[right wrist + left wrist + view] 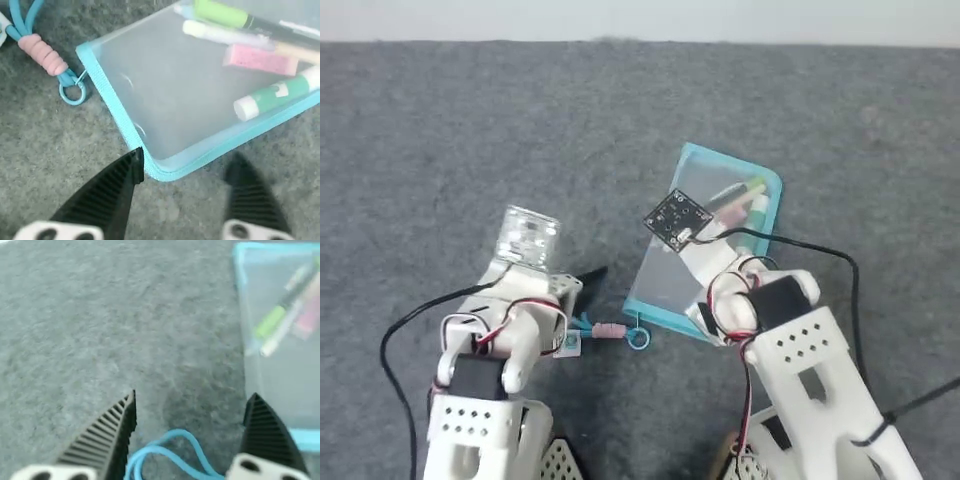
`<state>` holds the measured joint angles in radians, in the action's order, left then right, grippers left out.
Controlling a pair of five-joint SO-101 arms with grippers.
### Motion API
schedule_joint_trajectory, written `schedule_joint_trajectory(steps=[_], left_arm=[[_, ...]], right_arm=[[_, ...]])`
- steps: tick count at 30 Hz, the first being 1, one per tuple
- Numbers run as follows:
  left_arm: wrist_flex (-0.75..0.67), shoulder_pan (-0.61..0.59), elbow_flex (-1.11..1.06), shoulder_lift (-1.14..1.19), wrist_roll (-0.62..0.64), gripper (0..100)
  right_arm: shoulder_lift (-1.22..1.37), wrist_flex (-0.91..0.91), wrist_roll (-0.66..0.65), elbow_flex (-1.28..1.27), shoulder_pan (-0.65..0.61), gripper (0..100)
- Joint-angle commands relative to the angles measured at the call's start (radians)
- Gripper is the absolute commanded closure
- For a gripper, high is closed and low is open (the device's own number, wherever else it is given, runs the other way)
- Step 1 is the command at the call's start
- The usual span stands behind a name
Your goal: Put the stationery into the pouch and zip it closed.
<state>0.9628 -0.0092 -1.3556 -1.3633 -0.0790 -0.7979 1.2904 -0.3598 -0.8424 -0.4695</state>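
The grey worktop (440,120) carried the whole job, with both arms standing at its near edge and leaning in toward the middle. The right arm (800,350) was bent forward over the near end of the pouch (730,163), likely so that it could take hold of that end and steady it while the zip was drawn. The left arm (505,350) sat just beside it, wrist low and pointed along the worktop, on the side where the pull lay. The pouch lay flat and slantwise, clear face up, with teal trim all round. Whether its zip was fully drawn could not be told. The right claw (187,155) was spread wide and gripped nothing, its tips poised at the trimmed edge by the pouch's near corner. The left claw (194,400) gaped empty too, with the blue cord (165,452) of the pull looped on the worktop between its fingers, apparently lined up for a pinch. The stationery (740,200) looked to be inside, bunched at the pouch's far end: a green marker (222,12), a green-and-white tube (277,95), a pale pen (225,34) and a pink eraser (260,59). On the cord sat a pink bead (610,331), then a small blue ring (638,338) just beside the pouch's corner.
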Motion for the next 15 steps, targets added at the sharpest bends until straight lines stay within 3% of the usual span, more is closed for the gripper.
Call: schedule_joint_trajectory(steps=[1,3,7,15], left_arm=[[-0.009,-0.055,0.067,-0.11,0.04,67],[0.026,-0.058,0.028,-0.236,0.037,67],[0.048,-0.06,-0.104,-0.489,0.017,67],[-0.034,-0.054,-0.16,-0.41,-0.006,67]], right_arm=[[-0.093,-0.05,0.029,-0.026,0.073,95.3],[-0.147,-0.088,0.028,-0.072,0.143,99.7],[-0.26,-0.147,0.026,-0.161,0.257,99.1],[-0.473,-0.142,-0.061,-0.387,0.298,99.2]])
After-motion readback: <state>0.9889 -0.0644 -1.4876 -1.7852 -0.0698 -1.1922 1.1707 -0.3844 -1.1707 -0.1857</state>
